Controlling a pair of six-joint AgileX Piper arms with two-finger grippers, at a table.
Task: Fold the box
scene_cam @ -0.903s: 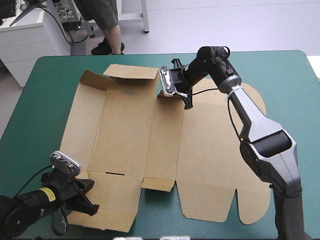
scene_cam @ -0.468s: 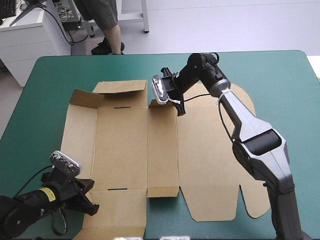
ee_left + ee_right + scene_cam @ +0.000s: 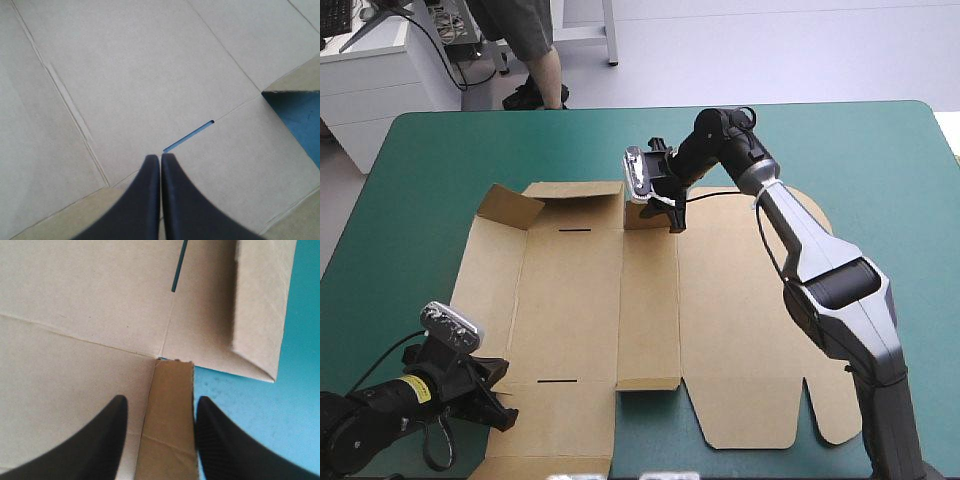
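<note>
While the brown box (image 3: 730,300) lies opened out across the middle of the counter (image 3: 880,150), we see most of its panels resting flat on the teal-green cover, which shows bare all round the board. Along the box's 12 o'clock edge a long flap (image 3: 575,190) is tilted up, and a corner flap (image 3: 510,206) stands raised toward 10 o'clock. Our right end effector (image 3: 161,399) sits at that far edge with its black fingers apart and a small raised flap (image 3: 167,440) between them; we cannot tell whether either finger touches it. Beside that flap the cover lies bare. Our left end effector (image 3: 160,157) is at the box's 7 o'clock corner, its fingers together in one point over flat board, just short of a narrow slot (image 3: 189,136).
</note>
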